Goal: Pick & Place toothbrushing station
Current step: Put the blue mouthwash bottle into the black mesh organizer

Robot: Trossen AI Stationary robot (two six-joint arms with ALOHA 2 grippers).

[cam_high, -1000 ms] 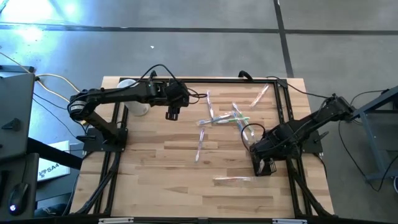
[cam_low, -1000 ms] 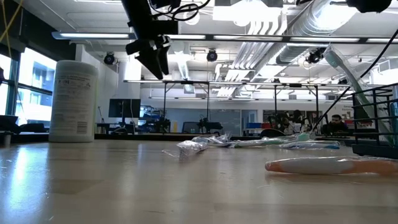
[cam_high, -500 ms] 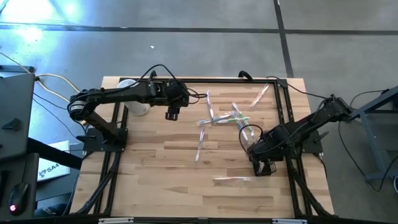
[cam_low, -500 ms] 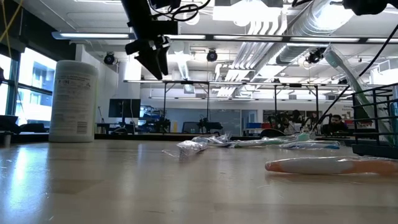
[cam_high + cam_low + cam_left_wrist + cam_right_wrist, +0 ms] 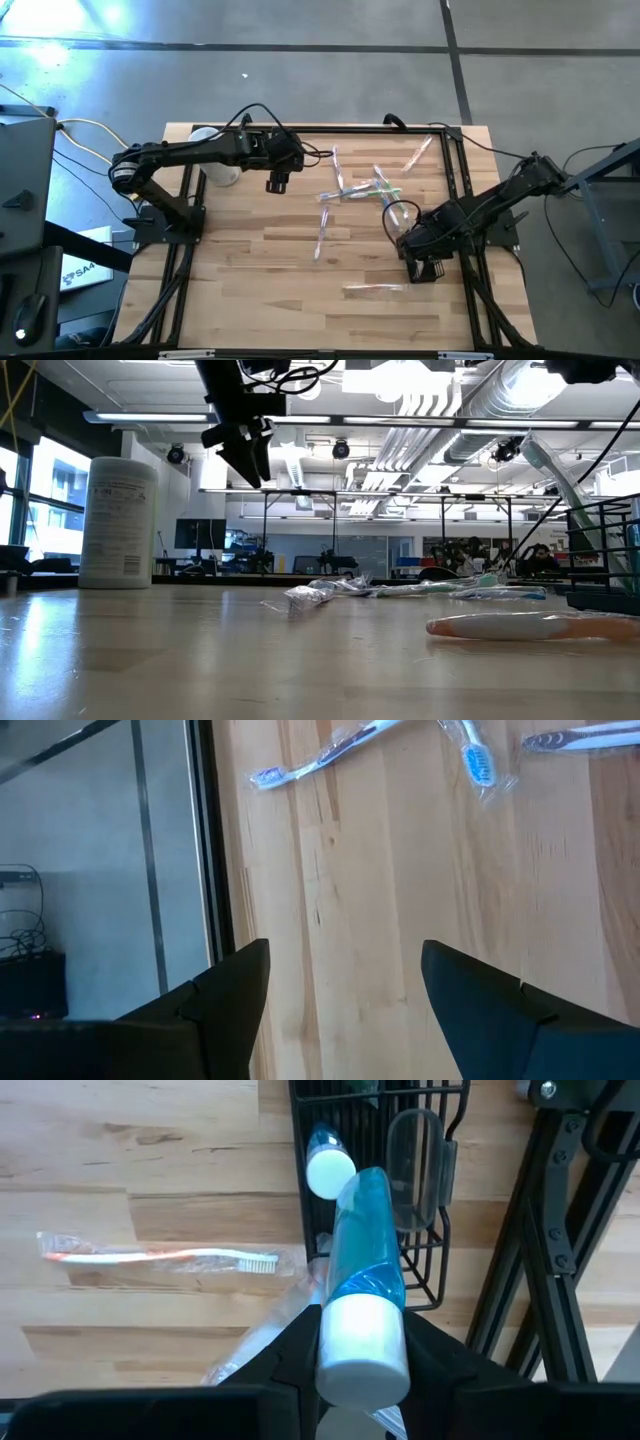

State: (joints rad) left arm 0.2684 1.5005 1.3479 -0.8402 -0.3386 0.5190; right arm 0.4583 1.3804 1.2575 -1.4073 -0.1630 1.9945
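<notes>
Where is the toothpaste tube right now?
The toothpaste tube is clamped in the right gripper, directly above the black wire holder near the table's right edge, with an orange wrapped toothbrush lying beside it.

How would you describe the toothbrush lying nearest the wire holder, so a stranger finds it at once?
Start at the black wire holder under the right pincer. Just beside it on the wooden table lies one wrapped toothbrush. It lies alone, with an orange handle, apart from the cluster farther back.

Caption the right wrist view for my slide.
Right gripper holds a teal toothpaste tube above the black wire holder.
</notes>
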